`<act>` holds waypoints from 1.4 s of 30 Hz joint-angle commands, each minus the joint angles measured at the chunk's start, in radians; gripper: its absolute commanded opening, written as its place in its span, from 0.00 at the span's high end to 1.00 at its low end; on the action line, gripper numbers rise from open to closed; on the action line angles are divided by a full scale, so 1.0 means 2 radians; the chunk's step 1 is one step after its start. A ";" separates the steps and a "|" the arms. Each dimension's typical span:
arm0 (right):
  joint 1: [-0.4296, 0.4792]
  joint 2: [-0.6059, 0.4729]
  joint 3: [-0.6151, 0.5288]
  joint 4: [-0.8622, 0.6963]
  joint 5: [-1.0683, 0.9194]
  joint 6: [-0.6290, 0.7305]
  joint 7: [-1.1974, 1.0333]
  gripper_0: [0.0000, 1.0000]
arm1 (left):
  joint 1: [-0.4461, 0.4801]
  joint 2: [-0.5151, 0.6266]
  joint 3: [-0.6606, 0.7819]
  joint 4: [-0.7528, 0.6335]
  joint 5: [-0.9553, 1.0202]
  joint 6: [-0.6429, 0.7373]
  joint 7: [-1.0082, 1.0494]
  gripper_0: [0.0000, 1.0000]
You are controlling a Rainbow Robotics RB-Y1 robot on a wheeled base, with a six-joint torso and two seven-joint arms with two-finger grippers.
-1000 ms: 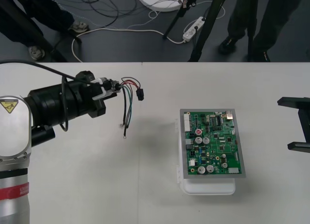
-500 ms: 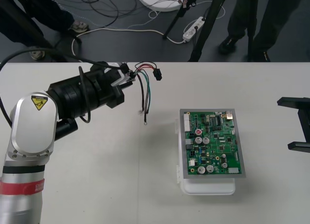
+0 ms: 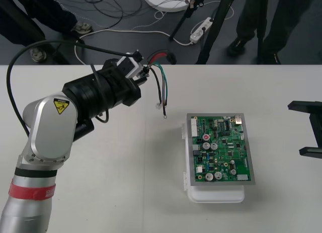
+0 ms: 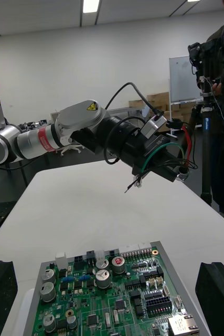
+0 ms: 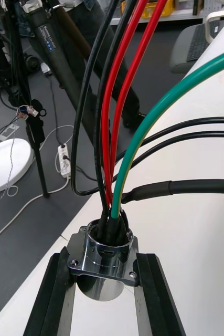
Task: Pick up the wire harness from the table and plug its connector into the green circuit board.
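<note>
Desk (image 3: 131, 192): pale, carrying the board.
Left arm (image 3: 50, 127): mine, the nearer one. Left jaws pinching the wire harness (image 3: 160, 87) by its metal socket (image 5: 104, 257), raised near the desk's 12 o'clock edge.
Green circuit board (image 3: 221, 150): on white base (image 3: 216, 195), at 4 o'clock from those jaws, well apart; long axis 12 to 6.
Right jaws: spread, idle at the desk's 3 o'clock edge.
Black plug (image 3: 171, 57): at 2 o'clock of the left jaws, on the side away from the board; dark against floor, facing unreadable.
Matching header on board: cannot tell.
</note>
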 commanded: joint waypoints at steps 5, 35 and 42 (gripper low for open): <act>-0.010 0.001 -0.040 -0.021 -0.007 0.000 -0.087 0.00 | -0.008 -0.013 -0.052 -0.021 -0.075 0.109 0.073 1.00; 0.160 0.021 -0.158 -0.320 -0.006 0.340 -0.192 0.00 | 0.009 0.004 -0.067 -0.021 -0.070 0.157 0.084 1.00; 0.175 0.032 -0.158 -0.389 -0.006 0.444 -0.202 0.00 | 0.009 0.005 -0.068 -0.021 -0.066 0.157 0.084 1.00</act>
